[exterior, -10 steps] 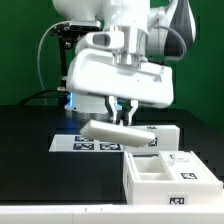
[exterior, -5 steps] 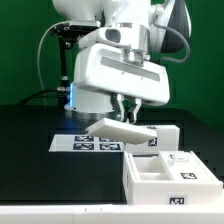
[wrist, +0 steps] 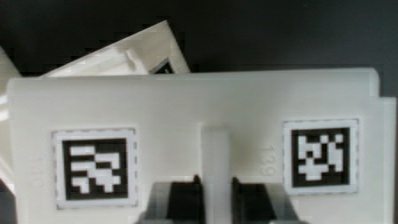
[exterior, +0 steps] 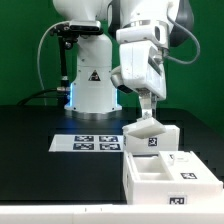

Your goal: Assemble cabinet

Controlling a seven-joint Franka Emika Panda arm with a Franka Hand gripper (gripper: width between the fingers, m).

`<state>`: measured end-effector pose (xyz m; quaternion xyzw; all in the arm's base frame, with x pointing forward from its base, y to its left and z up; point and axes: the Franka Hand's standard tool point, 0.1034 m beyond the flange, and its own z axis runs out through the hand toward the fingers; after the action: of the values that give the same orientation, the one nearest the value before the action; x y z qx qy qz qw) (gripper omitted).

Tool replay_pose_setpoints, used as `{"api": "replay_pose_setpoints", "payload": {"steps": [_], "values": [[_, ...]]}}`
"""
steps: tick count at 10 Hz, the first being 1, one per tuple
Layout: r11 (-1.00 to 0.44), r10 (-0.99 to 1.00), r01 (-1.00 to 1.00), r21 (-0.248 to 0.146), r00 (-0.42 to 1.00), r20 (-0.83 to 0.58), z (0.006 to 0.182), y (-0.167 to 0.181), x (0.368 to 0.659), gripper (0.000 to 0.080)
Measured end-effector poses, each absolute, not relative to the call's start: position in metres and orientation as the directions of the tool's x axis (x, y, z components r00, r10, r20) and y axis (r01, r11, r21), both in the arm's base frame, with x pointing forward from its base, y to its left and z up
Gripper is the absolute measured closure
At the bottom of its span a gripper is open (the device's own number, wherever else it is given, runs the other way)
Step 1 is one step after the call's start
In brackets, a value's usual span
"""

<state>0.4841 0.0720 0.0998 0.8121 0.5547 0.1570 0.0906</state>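
Pincer [exterior: 148, 112] is clamping shut on a tagged white panel [exterior: 142, 129], dangling it right over the other cabinet pieces [exterior: 166, 180] sitting on the black table [exterior: 35, 128].

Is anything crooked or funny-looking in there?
Yes. The white panel pinched in the gripper sits tilted, not level, just above the rear white box. I cannot tell whether they touch. The marker board lies flat, and nothing looks broken or spilled.

Exterior view is facing the end effector [exterior: 147, 114] from afar; wrist view is hugging the cabinet panel [wrist: 196, 100] beneath it, probably shared.
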Motion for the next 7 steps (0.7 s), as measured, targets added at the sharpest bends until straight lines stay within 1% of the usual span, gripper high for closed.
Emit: {"api": "replay_pose_setpoints", "payload": {"steps": [1, 2, 4, 5, 6, 7], "values": [[-0.313, 0.949, 0.898, 0.31, 0.286, 0.13, 0.097, 0.075, 0.482, 0.0733], [-0.281, 0.959, 0.923, 0.262, 0.264, 0.099, 0.093, 0.086, 0.482, 0.0733], [-0.208, 0.978, 0.951, 0.229, 0.205, 0.035, 0.095, 0.107, 0.49, 0.0733], [-0.139, 0.99, 0.962, 0.234, 0.141, 0.007, 0.095, 0.113, 0.488, 0.0733], [-0.08, 0.996, 0.967, 0.241, 0.083, -0.006, 0.092, 0.11, 0.485, 0.0733], [-0.073, 0.997, 0.968, 0.239, 0.078, -0.01, 0.092, 0.108, 0.485, 0.0733]]}}
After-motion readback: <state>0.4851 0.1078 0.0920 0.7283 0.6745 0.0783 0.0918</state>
